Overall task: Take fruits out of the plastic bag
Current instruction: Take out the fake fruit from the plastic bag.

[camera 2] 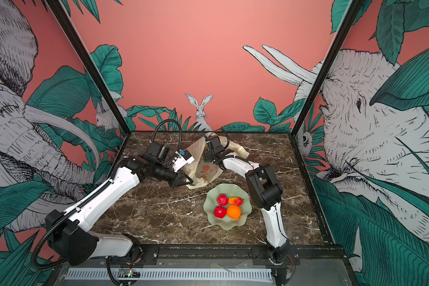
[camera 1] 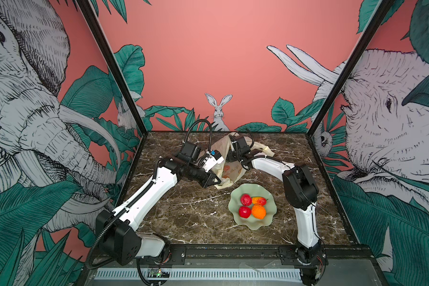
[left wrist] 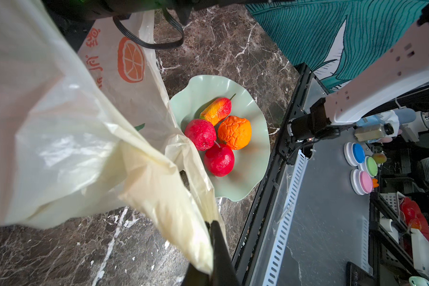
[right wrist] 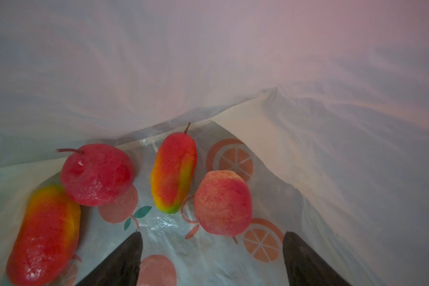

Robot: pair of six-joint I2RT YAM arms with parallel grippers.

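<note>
**Step in hand: pick the next fruit from the bag.**

The plastic bag (camera 1: 229, 173) lies on the tabletop (camera 1: 183, 210), just behind the pale green dish (camera 1: 254, 224). My left end effector (camera 1: 214, 182) is clamped on the bag's near edge and lifts it so the mouth gapes. My right end effector (right wrist: 213, 234) is inside the bag. Its jaws are spread wide and nothing is between them.

1. Hold the left pinch high and taut so that the film does not sag onto the right wrist.
2. Select the pink-red fruit (right wrist: 223, 203). I judge it the closest target, since it sits just ahead of the jaws.
3. Advance until its widest part is centred between the jaws.
4. Close on the fruit only. Loose film caught in the grip would probably drag the bag along.
5. Withdraw through the mouth along the line of entry.

**Inventory**

- In the bag: four fruits. These are the pink-red one, one dark red round fruit (right wrist: 97, 175), one small red-yellow fruit (right wrist: 174, 173) and one larger red-yellow fruit (right wrist: 45, 235).
- In the dish: four fruits. These are two red ones (camera 1: 245, 199) (camera 1: 244, 212), one orange fruit (camera 1: 258, 211) and one red-yellow one (camera 1: 259, 200).
- I cannot tell whether the bag's folds hide any more fruits.
</note>
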